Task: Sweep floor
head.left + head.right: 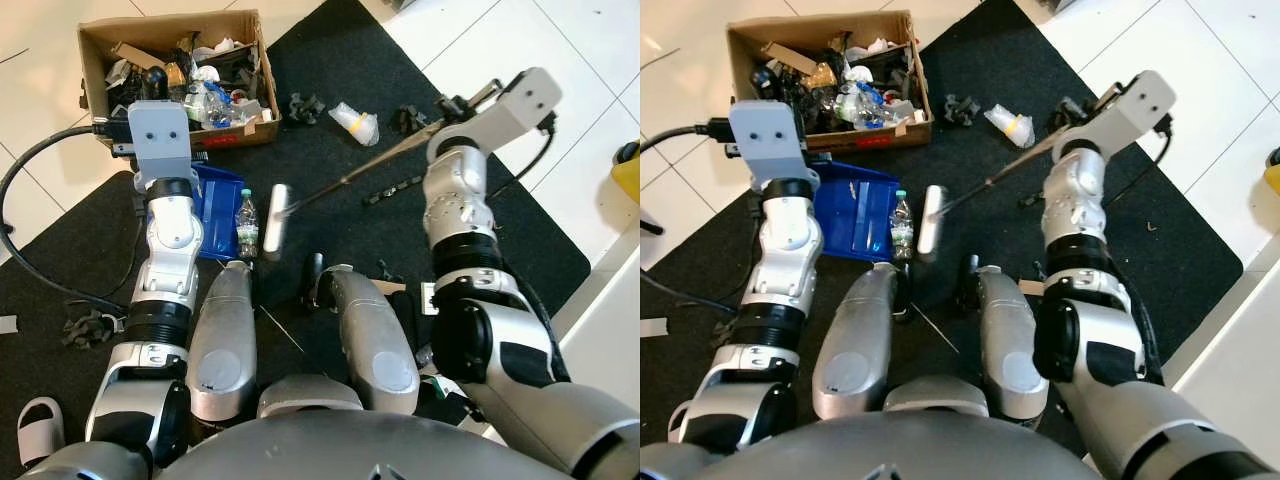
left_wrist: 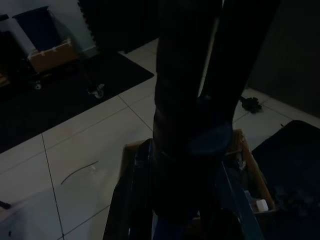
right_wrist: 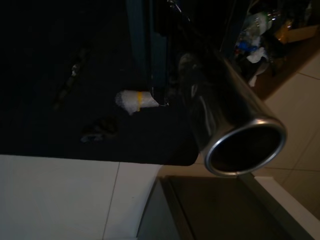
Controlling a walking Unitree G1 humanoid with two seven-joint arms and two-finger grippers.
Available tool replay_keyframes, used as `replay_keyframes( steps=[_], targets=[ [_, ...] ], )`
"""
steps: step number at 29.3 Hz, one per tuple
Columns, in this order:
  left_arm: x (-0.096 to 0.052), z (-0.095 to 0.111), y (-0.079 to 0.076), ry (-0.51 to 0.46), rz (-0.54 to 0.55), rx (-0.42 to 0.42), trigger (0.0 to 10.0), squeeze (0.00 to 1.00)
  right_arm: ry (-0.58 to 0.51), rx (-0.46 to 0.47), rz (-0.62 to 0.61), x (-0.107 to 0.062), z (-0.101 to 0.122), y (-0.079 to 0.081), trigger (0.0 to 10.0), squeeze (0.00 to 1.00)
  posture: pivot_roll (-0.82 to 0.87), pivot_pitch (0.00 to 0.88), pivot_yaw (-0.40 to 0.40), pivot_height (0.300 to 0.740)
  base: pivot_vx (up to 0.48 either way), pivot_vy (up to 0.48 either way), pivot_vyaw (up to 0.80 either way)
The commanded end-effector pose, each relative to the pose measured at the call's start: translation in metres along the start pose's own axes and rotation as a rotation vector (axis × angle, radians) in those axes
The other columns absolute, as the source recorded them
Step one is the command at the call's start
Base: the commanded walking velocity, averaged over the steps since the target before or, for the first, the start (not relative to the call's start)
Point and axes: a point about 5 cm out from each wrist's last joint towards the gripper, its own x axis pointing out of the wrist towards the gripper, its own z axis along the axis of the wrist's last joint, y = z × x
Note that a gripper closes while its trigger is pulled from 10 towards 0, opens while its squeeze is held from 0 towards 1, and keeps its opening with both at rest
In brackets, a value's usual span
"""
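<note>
No legible writing is noted. A silver-handled broom [image 1: 345,180] – pale head beside a bottle [image 1: 246,222] – is clamped by the right gripper [image 1: 455,106]; a blue dustpan [image 1: 855,218] is gripped by the left gripper [image 2: 195,145].

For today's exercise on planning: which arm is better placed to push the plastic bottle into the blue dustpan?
Right. The right gripper holds the broom, whose head lies beside the bottle; the left arm holds the dustpan.
</note>
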Motion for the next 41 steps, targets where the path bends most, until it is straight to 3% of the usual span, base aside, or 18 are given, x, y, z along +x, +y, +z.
replay_keyframes(
  steps=[1, 8, 14, 23, 25, 28, 36, 38, 41],
  targets=[
    [-0.007, -0.007, -0.007, 0.029, -0.029, -0.008, 10.0, 0.0, 0.06, 0.156, 0.016, -0.003, -0.008, 0.011, 10.0, 0.0, 0.17, 0.235, -0.119, 0.74, 0.0, 0.0, 0.0],
    [-0.007, -0.007, -0.01, 0.028, -0.028, -0.013, 10.0, 0.0, 0.072, 0.229, 0.019, -0.001, 0.004, 0.017, 10.0, 0.0, 0.16, 0.23, -0.131, 0.74, 0.0, 0.0, 0.0],
    [-0.006, -0.006, -0.013, 0.022, -0.027, -0.029, 10.0, 0.0, 0.038, 0.22, 0.053, 0.003, 0.021, 0.019, 10.0, 0.0, 0.15, 0.225, -0.136, 0.74, 0.0, 0.0, 0.0],
    [0.019, 0.041, -0.011, -0.14, -0.026, -0.15, 10.0, 0.0, 0.0, 0.164, 0.083, 0.01, 0.041, 0.012, 10.0, 0.0, 0.15, 0.213, -0.143, 0.74, 0.0, 0.0, 0.0],
    [0.02, 0.044, -0.01, -0.15, -0.027, -0.154, 10.0, 0.0, -0.006, 0.161, 0.085, 0.011, 0.044, 0.012, 10.0, 0.0, 0.15, 0.213, -0.143, 0.74, 0.0, 0.0, 0.0],
    [0.027, 0.067, -0.014, -0.223, -0.056, -0.208, 10.0, 0.0, -0.052, 0.146, 0.109, 0.015, 0.061, 0.013, 10.0, 0.0, 0.15, 0.203, -0.145, 0.74, 0.0, 0.0, 0.0],
    [0.031, 0.076, -0.019, -0.236, -0.068, -0.251, 10.0, 0.0, -0.13, 0.114, 0.157, 0.019, 0.087, 0.017, 10.0, 0.0, 0.14, 0.188, -0.144, 0.74, 0.0, 0.0, 0.0],
    [0.034, 0.078, -0.023, -0.234, -0.075, -0.274, 10.0, 0.0, -0.172, 0.08, 0.182, 0.019, 0.099, 0.02, 10.0, 0.0, 0.13, 0.179, -0.145, 0.74, 0.0, 0.0, 0.0],
    [0.038, 0.082, -0.033, -0.223, -0.099, -0.319, 10.0, 0.0, -0.292, 0.001, 0.244, 0.017, 0.133, 0.028, 10.0, 0.0, 0.13, 0.168, -0.144, 0.74, 0.0, 0.0, 0.0]
  ],
)
